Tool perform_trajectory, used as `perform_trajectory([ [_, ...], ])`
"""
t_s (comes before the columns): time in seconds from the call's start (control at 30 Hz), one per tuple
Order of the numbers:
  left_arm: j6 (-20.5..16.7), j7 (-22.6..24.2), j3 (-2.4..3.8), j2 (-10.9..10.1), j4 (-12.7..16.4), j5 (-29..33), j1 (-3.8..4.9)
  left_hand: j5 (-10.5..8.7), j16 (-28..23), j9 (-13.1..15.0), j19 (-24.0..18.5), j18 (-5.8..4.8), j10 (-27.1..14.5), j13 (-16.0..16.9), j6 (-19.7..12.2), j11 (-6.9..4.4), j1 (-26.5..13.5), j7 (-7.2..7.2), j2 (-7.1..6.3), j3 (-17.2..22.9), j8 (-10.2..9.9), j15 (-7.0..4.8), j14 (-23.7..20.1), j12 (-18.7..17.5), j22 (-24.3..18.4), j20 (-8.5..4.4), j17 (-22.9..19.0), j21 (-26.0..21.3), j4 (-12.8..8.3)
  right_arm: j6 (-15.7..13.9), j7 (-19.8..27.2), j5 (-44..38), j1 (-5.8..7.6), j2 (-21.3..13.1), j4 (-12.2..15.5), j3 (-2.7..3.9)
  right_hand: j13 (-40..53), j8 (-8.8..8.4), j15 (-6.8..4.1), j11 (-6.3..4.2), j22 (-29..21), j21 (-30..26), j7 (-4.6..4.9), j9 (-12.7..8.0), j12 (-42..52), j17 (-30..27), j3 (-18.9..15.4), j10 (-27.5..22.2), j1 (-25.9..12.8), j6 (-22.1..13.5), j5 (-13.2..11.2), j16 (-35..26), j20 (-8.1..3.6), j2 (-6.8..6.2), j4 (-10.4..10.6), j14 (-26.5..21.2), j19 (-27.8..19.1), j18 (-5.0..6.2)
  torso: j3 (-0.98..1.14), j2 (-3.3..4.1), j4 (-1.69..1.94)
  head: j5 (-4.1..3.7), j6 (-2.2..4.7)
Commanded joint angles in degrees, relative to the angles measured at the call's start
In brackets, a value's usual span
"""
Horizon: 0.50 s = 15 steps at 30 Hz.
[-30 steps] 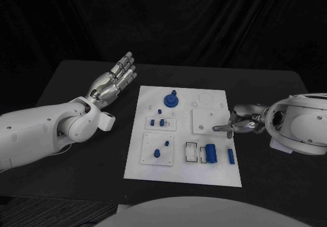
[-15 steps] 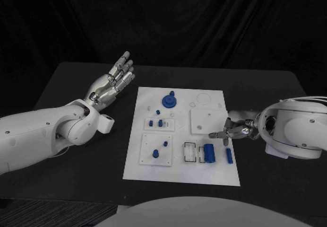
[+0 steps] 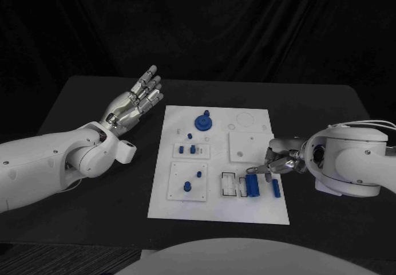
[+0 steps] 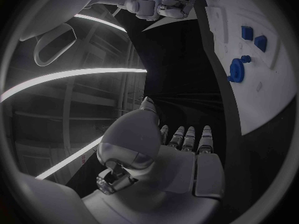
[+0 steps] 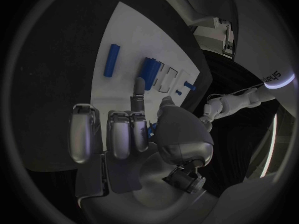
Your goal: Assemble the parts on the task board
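- The worktop (image 3: 91,103) carries the task board (image 3: 248,212) at its middle
- The left hand (image 3: 132,103) hovers over the worktop beside the board's far left corner, fingers straight and apart, holding nothing
- The right hand (image 3: 276,163) reaches in over the board's right edge, most fingers curled, one finger extended and nothing held
- A blue cylinder (image 3: 252,185) and a thin blue bar (image 3: 276,189) lie just beside that fingertip, near the board's near right corner

Bare table (image 3: 91,109) left of task board (image 3: 216,203)
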Motion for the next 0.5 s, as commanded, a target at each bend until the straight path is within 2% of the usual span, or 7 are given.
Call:
perform_trajectory([
  [0.03,2.2,0.1,0.05,0.1,0.1,-0.3,-0.14,0.66,-0.2,-0.1,-0.1,0.79,0.0,-0.1,0.0,0.53,0.6,0.36,-0.03,0.4,-0.2,0.49,0.0,-0.4,0.1,0.48,-0.1,-0.1,0.0,2.3,-2.1,-4.8,-0.68,0.4,0.0,0.0,15.1,0.53,-0.42,-0.45,12.2,-1.1,-0.28,1.0,0.1,15.1,-0.3,6.0,-0.1,0.2,-0.6,0.1,-0.43,-1.35,0.0,6.0,2.2,-0.03,-0.04,-0.06,0.02,0.1,-0.01],
  [0.17,2.5,0.0,0.05,0.0,0.0,-0.3,-0.22,1.59,-0.2,-0.1,0.0,0.95,0.0,-0.1,0.1,0.51,1.0,0.28,0.0,0.5,-0.2,0.57,0.0,-0.4,0.1,0.74,-0.1,-0.1,0.0,2.8,-2.3,-6.1,-1.42,1.0,-0.3,0.0,15.1,0.64,-0.45,-0.46,12.0,-1.5,-0.28,1.8,0.1,15.1,0.0,6.0,-0.3,-0.2,-0.9,0.1,-0.45,-1.9,0.1,6.0,2.0,0.06,0.04,-0.03,-0.02,0.15,-0.01],
  [0.37,3.0,-0.2,0.05,-0.1,-0.1,-0.3,-0.35,3.36,-0.2,0.0,0.0,1.17,0.0,-0.1,0.1,0.54,1.9,0.28,0.09,0.7,-0.2,0.67,0.0,-0.4,0.1,1.09,-0.1,0.0,0.0,2.5,-2.5,-6.8,-2.87,2.2,-1.4,0.0,15.1,0.76,-0.4,-0.46,11.9,-1.8,-0.26,3.0,0.1,15.1,0.6,6.0,-0.6,-0.7,-0.9,0.1,-0.44,-2.43,0.1,6.0,1.9,0.11,0.01,-0.03,-0.03,0.17,-0.01],
  [0.5,3.3,-0.3,0.05,-0.1,-0.1,-0.3,-0.42,3.85,-0.2,0.0,0.0,1.22,0.0,-0.1,0.1,0.56,2.2,0.26,0.1,0.8,-0.2,0.71,0.0,-0.4,0.1,1.2,-0.1,0.0,0.0,2.0,-2.5,-6.9,-3.81,2.9,-2.1,0.0,15.1,0.87,-0.32,-0.48,11.8,-2.3,-0.25,4.0,0.1,15.1,1.1,6.0,-0.7,-1.2,-0.8,0.1,-0.38,-2.87,0.1,6.0,1.7,0.22,0.02,0.01,0.01,0.26,-0.01],
])
